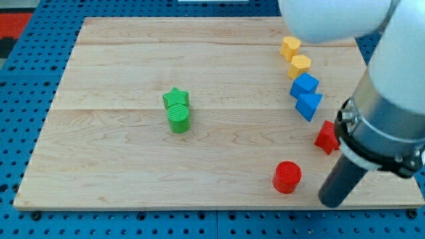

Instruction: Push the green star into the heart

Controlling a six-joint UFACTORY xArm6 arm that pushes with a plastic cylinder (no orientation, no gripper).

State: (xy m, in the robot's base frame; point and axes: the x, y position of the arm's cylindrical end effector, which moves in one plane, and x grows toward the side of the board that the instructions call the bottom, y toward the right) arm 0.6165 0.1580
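No writing is legible anywhere. My tip (330, 201) rests, holding nothing, on the pale wooden counter (119, 166) just right of the red cylinder block (287, 177). The green star block (176, 98) touches the green round block (178, 118), well apart to the view's left.

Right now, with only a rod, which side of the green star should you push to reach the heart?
Probably press the left side of the green star, coming from the view's left, since the yellow heart lies right and slightly up. The green cylinder touches its bottom edge, so keep above it. My tip is far right, beside the red cylinder.
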